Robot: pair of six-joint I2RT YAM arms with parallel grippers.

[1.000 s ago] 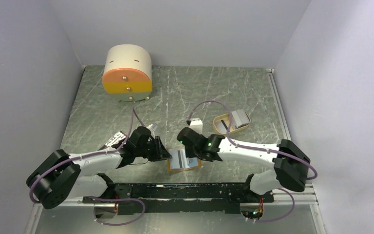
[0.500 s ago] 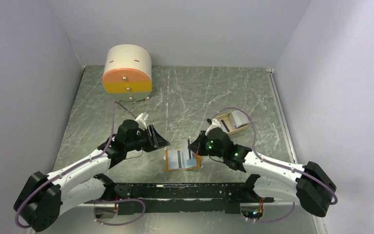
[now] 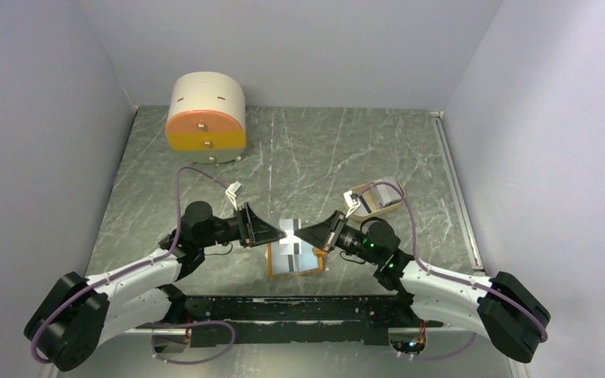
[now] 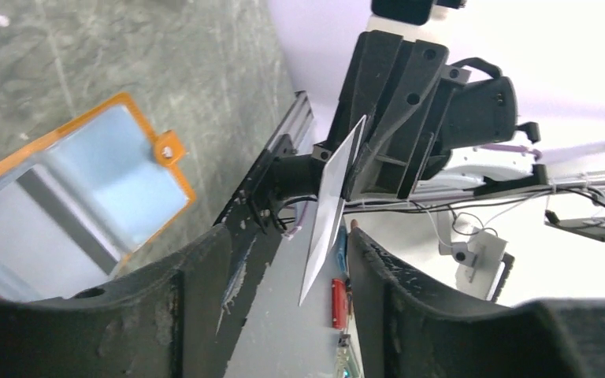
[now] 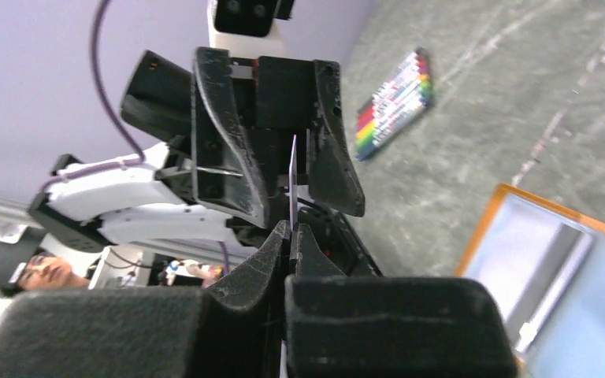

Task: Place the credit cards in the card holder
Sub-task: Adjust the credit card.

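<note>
The credit card (image 3: 292, 231) could slip and drop onto the table (image 3: 307, 150) instead of going into the card holder (image 3: 271, 261), because it is thin and only pinched by one edge. It could also get bumped by the other arm, or go down crooked and miss the pocket. The right gripper (image 3: 307, 234) is squeezed tight on the card and holds it on its edge in the air, high above the open holder. The left gripper (image 3: 278, 231) has its fingers wide apart, one on each side of the card. Only the right gripper touches the card.
</note>
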